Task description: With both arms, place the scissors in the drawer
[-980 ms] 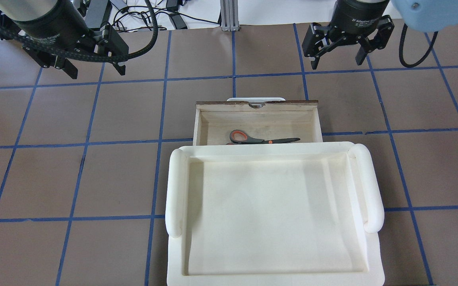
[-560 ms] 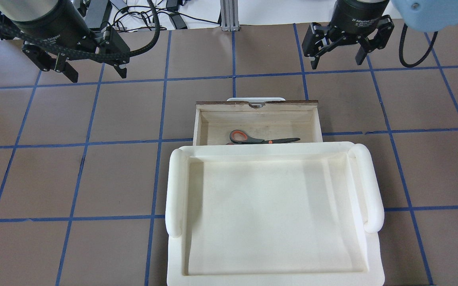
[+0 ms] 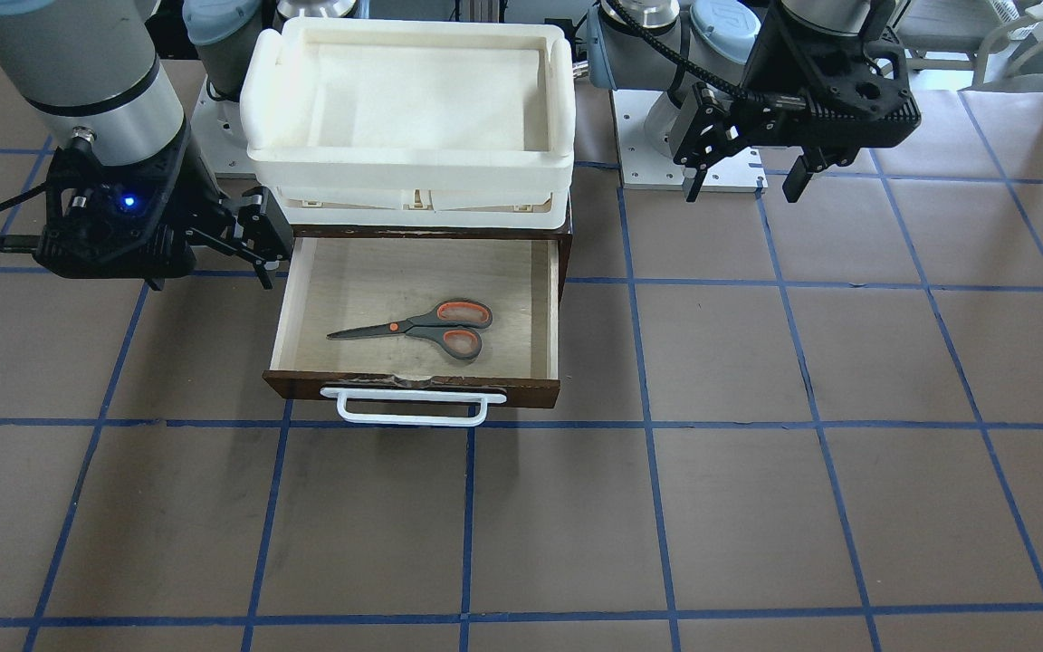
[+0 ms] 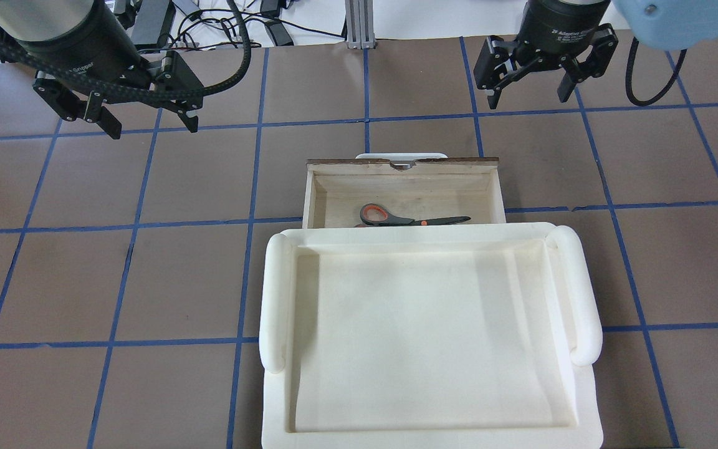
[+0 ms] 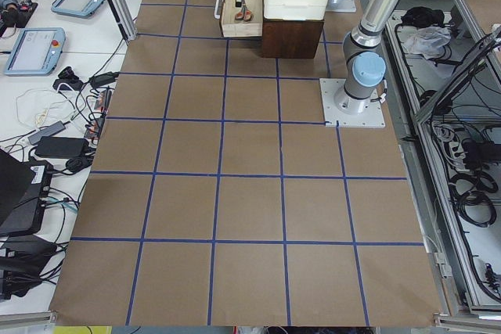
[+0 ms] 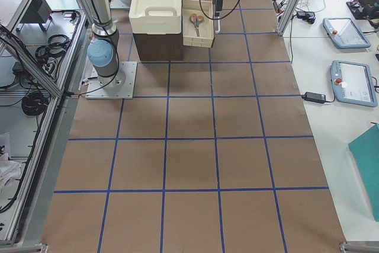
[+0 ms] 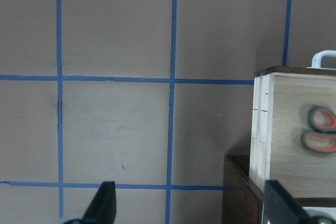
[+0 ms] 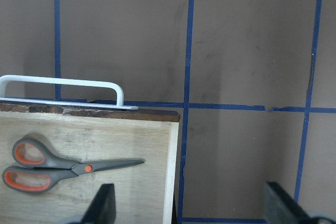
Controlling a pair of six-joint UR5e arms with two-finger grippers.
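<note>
Inside the open drawer [image 3: 540, 391], on its pale floor, the scissors [image 3: 422, 328] lie flat, touched by neither gripper. The left gripper [image 4: 152, 128] and right gripper [image 4: 528, 100] hover beyond it to either side, fingers spread and empty. Placing looks done; the next move is probably pushing the white handle [image 3: 408, 419] to shut the drawer.

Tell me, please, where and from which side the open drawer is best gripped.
I would take the white bar handle on the drawer front, at its middle. The bar lies level and stands out from the dark panel, leaving a gap behind it. Come from above on the side away from the robot, straddling the bar's thin width.
</note>
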